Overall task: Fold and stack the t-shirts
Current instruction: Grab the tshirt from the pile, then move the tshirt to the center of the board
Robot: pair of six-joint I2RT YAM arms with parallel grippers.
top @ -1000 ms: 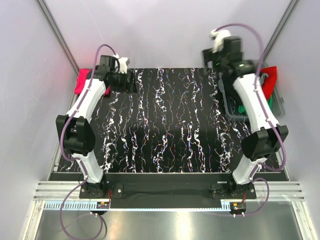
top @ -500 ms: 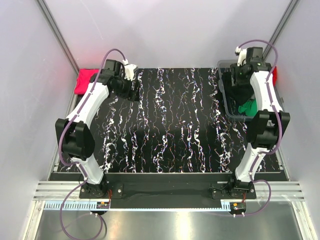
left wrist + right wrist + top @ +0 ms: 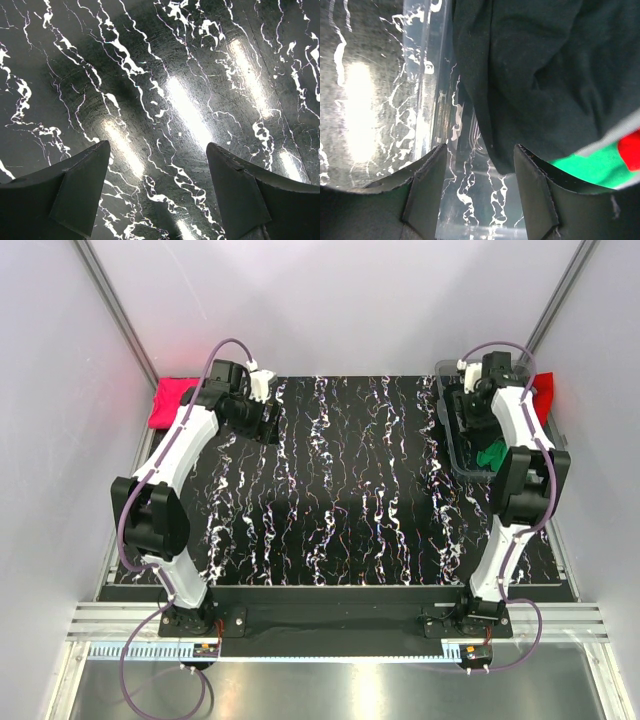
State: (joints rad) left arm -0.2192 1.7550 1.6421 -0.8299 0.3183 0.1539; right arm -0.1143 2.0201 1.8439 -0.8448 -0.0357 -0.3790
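No writing, brand, number or sign can be read in any view. The pale strip along the near edge in the top view carries a row of fine tick marks like a scale, and a small tag sits near the left arm's base, but both are too small to make out. The white veins on the black worktop are a pattern and not letters, and the part of the black t-shirt in the right wrist view is plain cloth.

A clear plastic bin sits at the far right corner of the black marbled table.
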